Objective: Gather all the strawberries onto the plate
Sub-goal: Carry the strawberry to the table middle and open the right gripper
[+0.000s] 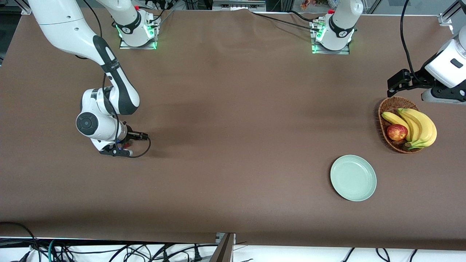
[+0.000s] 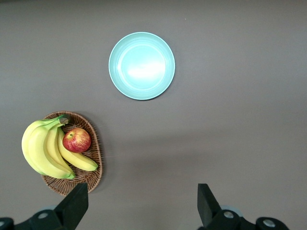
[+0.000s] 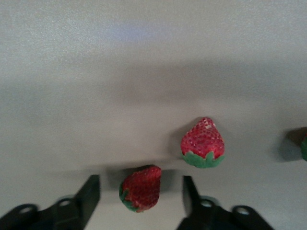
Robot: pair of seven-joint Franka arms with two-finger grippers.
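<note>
At the right arm's end of the brown surface, the right pincer is down low with a small red strawberry with a green leafy top between its two dark fingers, placed so a squeeze would catch the berry across its sides. Gaps show on both sides, so nothing is gripped yet. A second strawberry lies just beside it, and a third shows only at the picture's edge. The round, pale mint-green plate sits empty toward the left arm's end (well apart from the berries). The left pincer waits wide open and empty above the brown wicker basket.
</note>
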